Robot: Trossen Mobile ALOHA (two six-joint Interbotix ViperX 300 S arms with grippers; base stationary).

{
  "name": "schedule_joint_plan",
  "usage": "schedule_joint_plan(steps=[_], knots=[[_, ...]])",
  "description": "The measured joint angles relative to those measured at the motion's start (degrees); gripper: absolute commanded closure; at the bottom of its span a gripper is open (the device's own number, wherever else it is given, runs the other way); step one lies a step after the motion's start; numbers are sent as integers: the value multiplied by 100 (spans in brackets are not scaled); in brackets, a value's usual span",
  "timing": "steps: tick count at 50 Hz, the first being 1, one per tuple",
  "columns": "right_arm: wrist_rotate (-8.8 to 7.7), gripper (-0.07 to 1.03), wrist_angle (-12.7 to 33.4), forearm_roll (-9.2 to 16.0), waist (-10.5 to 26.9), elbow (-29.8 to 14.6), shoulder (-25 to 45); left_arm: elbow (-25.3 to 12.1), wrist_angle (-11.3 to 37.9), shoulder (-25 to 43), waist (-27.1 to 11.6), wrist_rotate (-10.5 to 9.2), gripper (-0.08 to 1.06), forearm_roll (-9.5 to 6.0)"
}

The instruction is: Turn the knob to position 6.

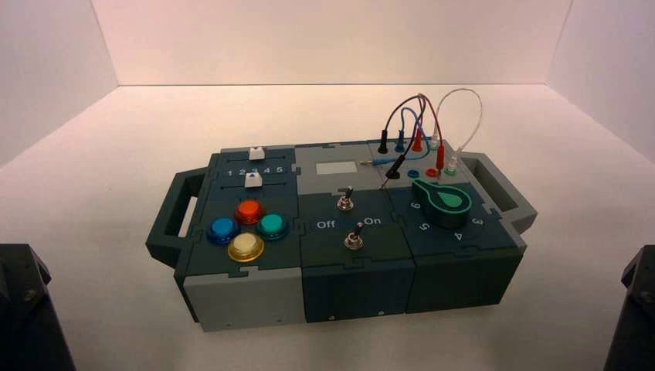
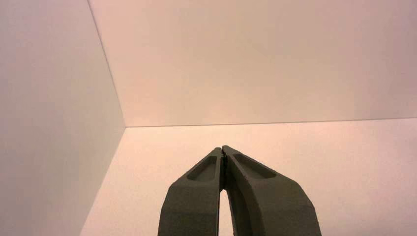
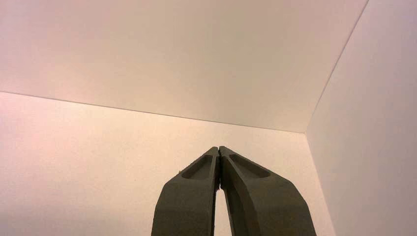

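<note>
While the left gripper [image 2: 223, 150] waits closed off the box's left side, the right gripper [image 3: 219, 150] waits off its right, closed too. Inward from there sits the box [image 1: 359, 286] on the white tabletop [image 1: 108, 209], with the dark teal, green-topped knob [image 1: 446, 202] at its right, nearer the front than the wires [image 1: 421, 124].

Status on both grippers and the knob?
Left gripper shut, parked left of box. Right gripper shut, parked right. Knob untouched; wires behind it.
</note>
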Motion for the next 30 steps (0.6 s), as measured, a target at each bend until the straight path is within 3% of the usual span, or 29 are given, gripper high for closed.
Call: schedule_joint_plan(steps=[30], knots=[[0, 99, 158, 9, 132, 0, 0, 0, 62, 62, 0, 0, 101, -9]])
